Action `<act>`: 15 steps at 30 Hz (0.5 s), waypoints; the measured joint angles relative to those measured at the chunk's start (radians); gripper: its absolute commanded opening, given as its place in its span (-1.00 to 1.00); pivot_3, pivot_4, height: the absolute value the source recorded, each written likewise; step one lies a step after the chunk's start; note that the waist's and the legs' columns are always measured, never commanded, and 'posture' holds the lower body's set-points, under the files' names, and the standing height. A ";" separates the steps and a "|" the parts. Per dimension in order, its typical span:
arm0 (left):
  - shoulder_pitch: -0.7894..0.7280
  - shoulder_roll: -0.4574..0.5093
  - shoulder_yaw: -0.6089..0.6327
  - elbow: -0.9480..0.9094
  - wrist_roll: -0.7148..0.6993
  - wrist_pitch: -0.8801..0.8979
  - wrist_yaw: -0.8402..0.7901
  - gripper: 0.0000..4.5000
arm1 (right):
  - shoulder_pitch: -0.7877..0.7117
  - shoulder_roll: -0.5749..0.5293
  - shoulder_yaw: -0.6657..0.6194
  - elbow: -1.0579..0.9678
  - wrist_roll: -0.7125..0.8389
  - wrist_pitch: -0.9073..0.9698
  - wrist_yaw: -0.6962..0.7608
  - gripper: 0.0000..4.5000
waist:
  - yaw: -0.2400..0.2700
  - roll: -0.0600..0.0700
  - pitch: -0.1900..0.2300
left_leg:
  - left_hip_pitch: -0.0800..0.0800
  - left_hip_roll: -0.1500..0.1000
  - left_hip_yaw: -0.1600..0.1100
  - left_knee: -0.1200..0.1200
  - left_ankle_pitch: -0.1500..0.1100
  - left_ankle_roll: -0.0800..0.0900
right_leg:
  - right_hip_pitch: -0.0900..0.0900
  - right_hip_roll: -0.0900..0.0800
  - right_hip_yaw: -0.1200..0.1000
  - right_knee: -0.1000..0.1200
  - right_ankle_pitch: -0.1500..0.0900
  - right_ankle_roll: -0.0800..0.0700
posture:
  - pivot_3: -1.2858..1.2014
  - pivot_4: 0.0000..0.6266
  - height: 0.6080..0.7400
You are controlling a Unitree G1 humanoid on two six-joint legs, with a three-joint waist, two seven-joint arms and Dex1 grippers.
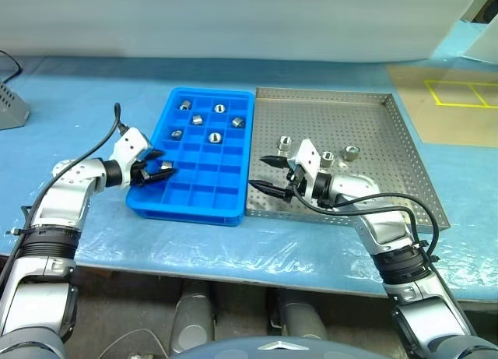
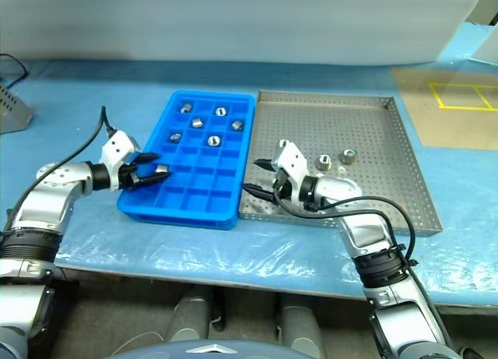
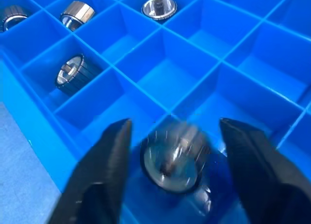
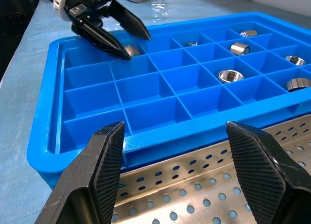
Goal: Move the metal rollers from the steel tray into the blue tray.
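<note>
The blue tray (image 1: 187, 211) lies left of the steel tray (image 1: 389, 164). Several metal rollers (image 1: 198, 119) sit in the blue tray's far compartments. Three rollers (image 1: 327, 157) lie on the steel tray, just beyond my right gripper. My left gripper (image 1: 159, 168) hangs over the blue tray's near left compartments, fingers spread. A blurred roller (image 3: 172, 158) sits loose between them, low in a compartment. My right gripper (image 1: 261, 174) is open and empty over the steel tray's near left edge, pointing at the blue tray.
A grey object (image 1: 12, 106) stands at the far left on the blue table cover. A brown board with yellow tape lines (image 1: 459, 102) lies right of the steel tray. The table's front edge runs close below both trays.
</note>
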 measured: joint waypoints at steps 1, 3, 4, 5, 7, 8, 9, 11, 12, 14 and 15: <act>0.000 0.001 -0.002 0.001 0.002 -0.007 0.000 0.82 | 0.000 0.000 0.000 0.000 0.000 0.000 -0.001 0.50 | -0.001 0.000 0.000 | 0.000 0.000 0.000 0.000 0.000 0.000 | 0.000 0.000 0.000 0.000 0.000 0.000 | -0.03 -0.52 1.00; 0.000 0.001 -0.003 0.003 0.004 -0.016 -0.001 0.82 | 0.000 0.000 0.000 0.000 0.000 0.000 -0.002 0.50 | -0.003 0.000 0.000 | 0.000 0.000 0.000 0.000 0.000 0.000 | 0.000 0.000 0.000 0.000 0.000 0.000 | -0.03 -0.52 1.00; -0.001 0.001 -0.003 0.005 0.005 -0.017 -0.001 0.82 | 0.000 0.000 0.000 0.000 0.000 0.000 -0.002 0.50 | -0.004 0.000 0.000 | 0.000 0.000 0.000 0.000 0.000 0.000 | 0.000 0.000 0.000 0.000 0.000 0.000 | -0.03 -0.52 1.00; -0.005 0.001 -0.004 0.007 0.005 -0.017 -0.001 0.82 | 0.000 0.000 0.000 0.000 0.000 0.000 -0.004 0.50 | -0.004 0.000 0.000 | 0.000 0.000 0.000 0.000 0.000 0.000 | 0.000 0.000 0.000 0.000 0.000 0.000 | -0.04 -0.52 1.00; -0.012 -0.001 -0.013 0.007 0.007 -0.016 0.000 0.82 | 0.001 0.001 0.000 0.000 0.000 0.000 -0.007 0.50 | -0.005 0.000 0.000 | -0.001 0.000 0.000 0.000 0.000 0.000 | 0.000 0.000 0.000 0.000 0.000 0.000 | -0.04 -0.52 1.00; -0.019 -0.009 -0.020 0.000 0.007 -0.015 -0.001 0.82 | 0.002 0.001 0.000 0.000 -0.001 0.000 -0.009 0.50 | -0.005 0.000 0.000 | -0.001 0.000 0.000 0.000 0.000 0.001 | 0.000 0.000 0.000 0.000 0.000 0.000 | -0.05 -0.52 1.00; -0.033 -0.027 -0.027 -0.009 0.004 -0.011 -0.003 0.82 | 0.004 0.001 0.000 0.000 -0.002 0.000 -0.011 0.50 | -0.002 0.000 0.000 | -0.001 0.000 0.000 0.000 0.000 0.001 | 0.000 0.000 -0.001 0.000 0.000 0.000 | -0.05 -0.52 1.00; -0.073 -0.070 -0.051 -0.036 -0.001 -0.005 -0.008 0.82 | 0.004 0.004 0.001 -0.001 -0.007 0.000 -0.015 0.50 | 0.008 0.000 0.000 | -0.002 0.000 0.000 0.001 0.001 0.002 | 0.001 -0.001 -0.002 0.000 0.000 0.000 | -0.07 -0.52 1.00; -0.107 -0.092 -0.073 -0.041 -0.001 -0.004 -0.011 0.82 | 0.006 0.003 0.000 -0.005 -0.010 0.000 -0.021 0.50 | 0.011 0.000 0.000 | -0.002 0.000 0.000 0.001 0.001 0.002 | 0.002 -0.001 -0.002 0.000 0.000 0.000 | -0.08 -0.52 1.00; -0.183 -0.128 -0.108 -0.023 0.010 -0.018 -0.012 0.82 | 0.011 0.002 -0.010 -0.026 -0.008 0.013 -0.037 0.50 | 0.010 0.000 0.000 | -0.002 0.000 0.000 0.002 0.002 0.003 | 0.002 -0.002 -0.002 0.000 0.000 0.000 | -0.12 -0.52 1.00; -0.230 -0.148 -0.121 0.007 0.016 -0.033 -0.012 0.82 | 0.022 -0.002 -0.028 -0.045 -0.004 0.021 -0.048 0.50 | 0.009 0.000 0.000 | -0.002 -0.001 0.000 0.002 0.002 0.003 | 0.003 -0.002 -0.002 0.000 0.000 0.000 | -0.13 -0.52 1.00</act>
